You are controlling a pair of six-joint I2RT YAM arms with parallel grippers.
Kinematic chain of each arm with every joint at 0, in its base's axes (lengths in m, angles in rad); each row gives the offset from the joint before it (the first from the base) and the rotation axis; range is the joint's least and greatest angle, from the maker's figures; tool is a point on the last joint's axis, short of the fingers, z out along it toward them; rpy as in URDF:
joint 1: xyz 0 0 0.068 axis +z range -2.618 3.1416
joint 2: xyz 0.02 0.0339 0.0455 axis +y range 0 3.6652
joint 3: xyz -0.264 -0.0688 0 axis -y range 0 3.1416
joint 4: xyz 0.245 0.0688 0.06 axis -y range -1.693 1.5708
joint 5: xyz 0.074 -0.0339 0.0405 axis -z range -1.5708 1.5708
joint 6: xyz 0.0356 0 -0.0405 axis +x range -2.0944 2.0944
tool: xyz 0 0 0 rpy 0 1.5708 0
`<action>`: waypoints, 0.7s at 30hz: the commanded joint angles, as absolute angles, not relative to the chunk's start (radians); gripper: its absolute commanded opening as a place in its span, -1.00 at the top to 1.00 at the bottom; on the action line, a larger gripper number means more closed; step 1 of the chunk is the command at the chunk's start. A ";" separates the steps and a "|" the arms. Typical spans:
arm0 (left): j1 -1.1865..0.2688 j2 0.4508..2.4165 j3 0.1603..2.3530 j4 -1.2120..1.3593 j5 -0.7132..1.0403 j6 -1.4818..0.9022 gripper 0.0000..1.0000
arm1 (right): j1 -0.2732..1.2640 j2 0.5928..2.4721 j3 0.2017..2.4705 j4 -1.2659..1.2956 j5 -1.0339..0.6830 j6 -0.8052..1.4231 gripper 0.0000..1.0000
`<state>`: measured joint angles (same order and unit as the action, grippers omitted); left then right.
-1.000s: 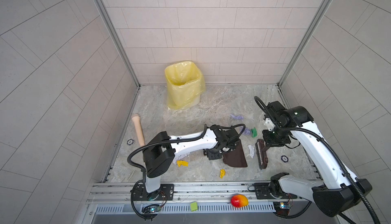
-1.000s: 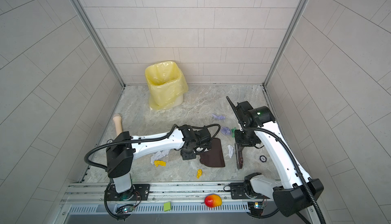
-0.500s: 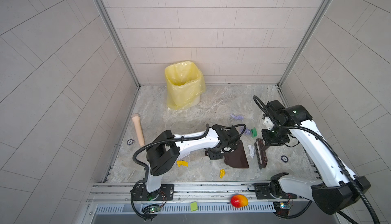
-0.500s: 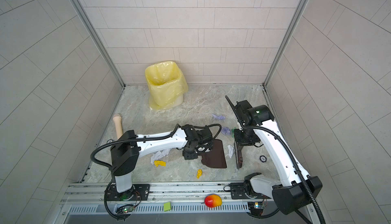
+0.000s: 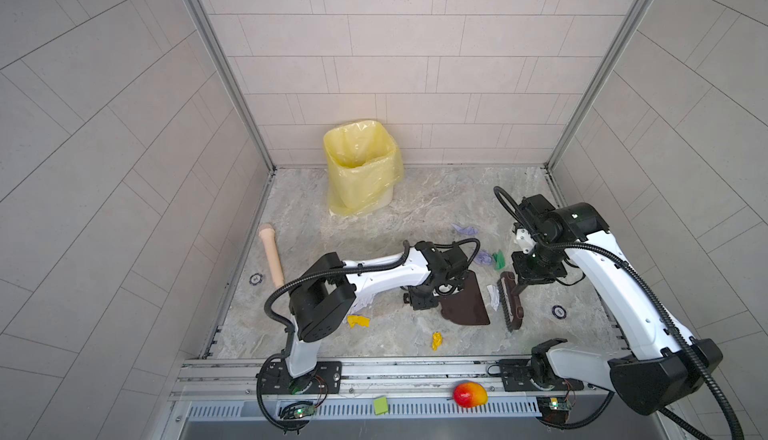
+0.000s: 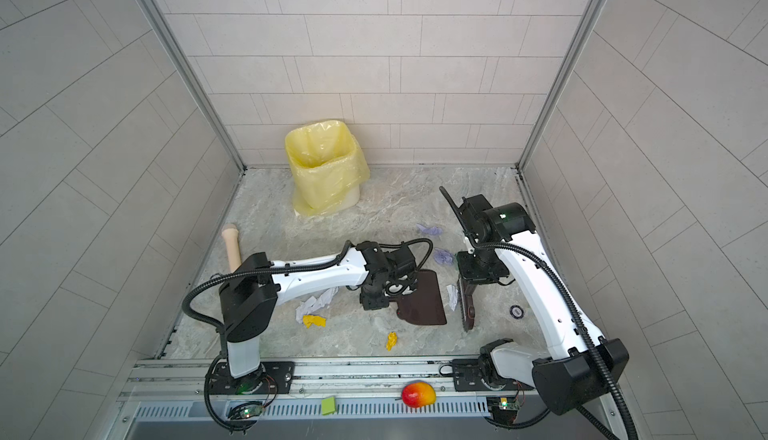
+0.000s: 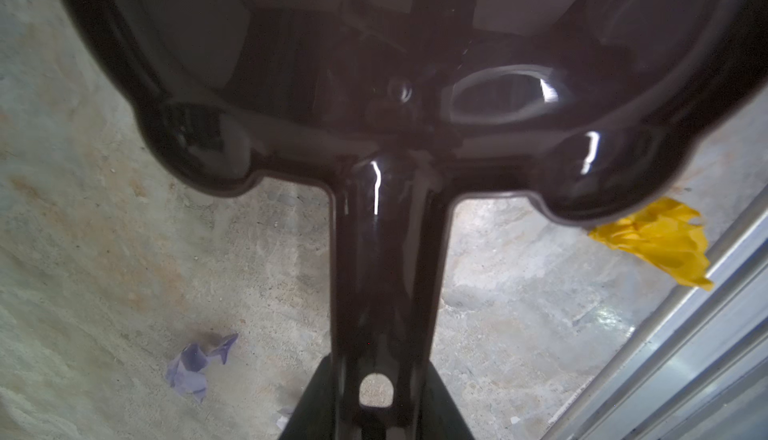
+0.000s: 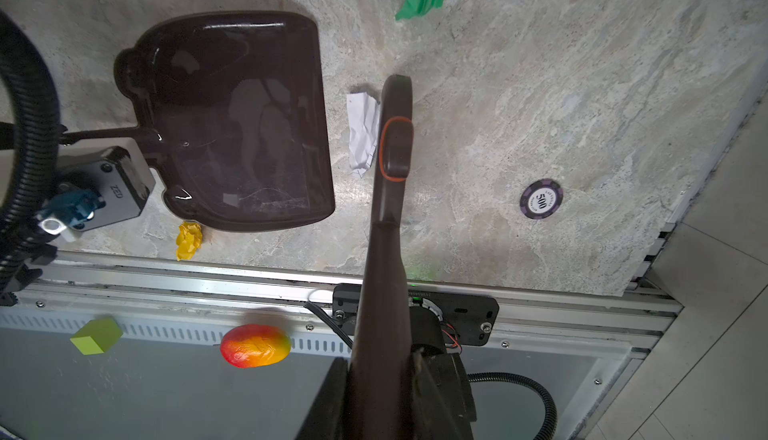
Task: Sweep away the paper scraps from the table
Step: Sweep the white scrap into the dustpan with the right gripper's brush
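Brown dustpan (image 5: 463, 307) on table (image 5: 374, 218), left gripper (image 5: 428, 297) pinching its handle, right gripper (image 5: 527, 279) clamped on brush (image 5: 510, 307), white scrap (image 5: 493, 296) between brush and dustpan, other scraps (image 5: 436, 340) scattered around.

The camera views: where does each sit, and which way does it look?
Top views: high above the front rail, looking down on the table; left arm and right arm show.
Left wrist: on the left arm, looking along the dustpan to the table; left claw tips show.
Right wrist: on the right arm, looking along the brush to the table; right claw shows.
Shared: both wrist views show the dustpan and one yellow scrap.
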<state>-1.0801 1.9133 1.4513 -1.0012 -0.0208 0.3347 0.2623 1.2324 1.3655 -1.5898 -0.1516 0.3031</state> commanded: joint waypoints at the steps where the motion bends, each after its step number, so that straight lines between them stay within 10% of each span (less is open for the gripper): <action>1: -1.078 1.930 1.463 -1.012 -0.007 0.359 1.00 | 0.282 1.233 1.400 -1.596 -0.169 0.304 1.00; 21: -1.078 1.924 1.447 -1.004 -0.007 0.354 1.00 | 0.444 1.262 1.561 -1.598 -0.175 0.367 1.00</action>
